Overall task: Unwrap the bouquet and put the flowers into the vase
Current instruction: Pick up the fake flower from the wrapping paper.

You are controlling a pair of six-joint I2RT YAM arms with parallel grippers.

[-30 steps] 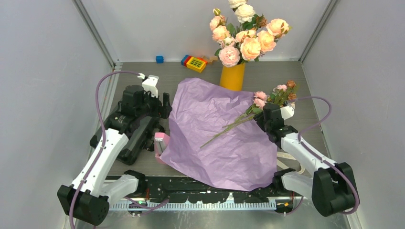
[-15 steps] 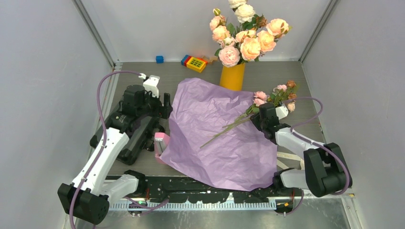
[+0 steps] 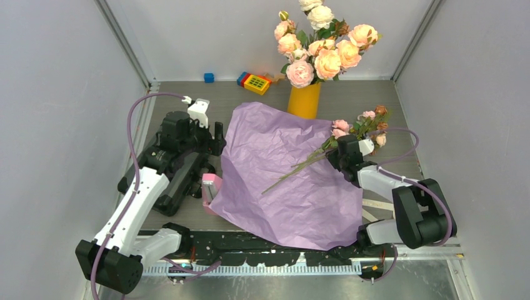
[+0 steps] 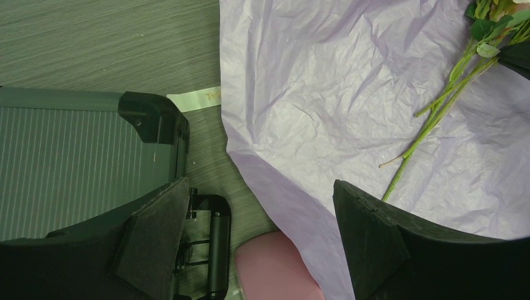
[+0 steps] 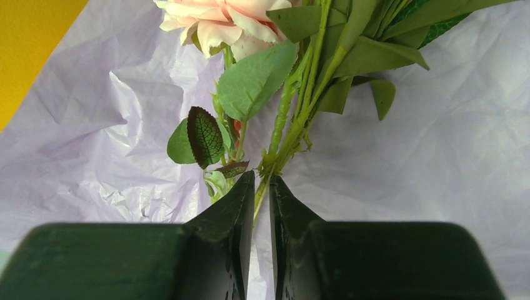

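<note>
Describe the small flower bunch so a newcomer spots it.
On the big lilac paper sheet, at its right edge, lie the small flowers, stems between the right gripper's jaws. Unlike the large roses upright in the yellow vase, they lie sideways, thin-stemmed.

Bright even light; right hand (image 5: 261, 181) slightly blurred.

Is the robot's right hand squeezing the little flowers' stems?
Touching. The right wrist view shows the right gripper with its jaws nearly together, closing on the green stems of the flowers between them.
</note>
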